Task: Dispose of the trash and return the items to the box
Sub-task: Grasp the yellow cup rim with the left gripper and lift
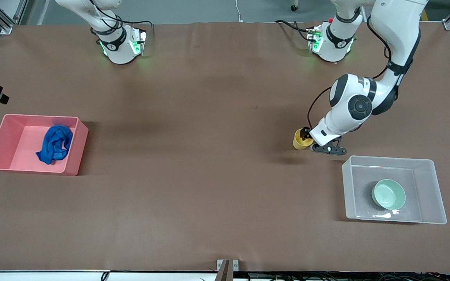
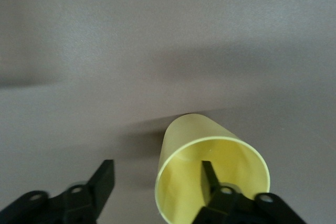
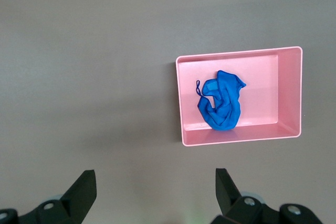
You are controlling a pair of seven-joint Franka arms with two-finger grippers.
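Observation:
The yellow cup (image 1: 300, 139) stands on the table, a little farther from the front camera than the clear box (image 1: 430, 166). My left gripper (image 1: 307, 136) is at the cup and open; in the left wrist view (image 2: 157, 167) one finger is inside the cup (image 2: 189, 140) and the other is outside its wall. The mint-green bowl (image 1: 388, 194) lies in the clear box. The blue rag (image 1: 55, 143) lies in the pink bin (image 1: 2, 132). My right gripper (image 3: 155, 174) is open and empty, high over the table, looking down on the rag (image 3: 221, 101) in the pink bin (image 3: 289, 85).
The pink bin is at the right arm's end of the table and the clear box at the left arm's end. Brown table surface lies between them. The left arm's wrist (image 1: 356, 103) hangs over the table near the cup.

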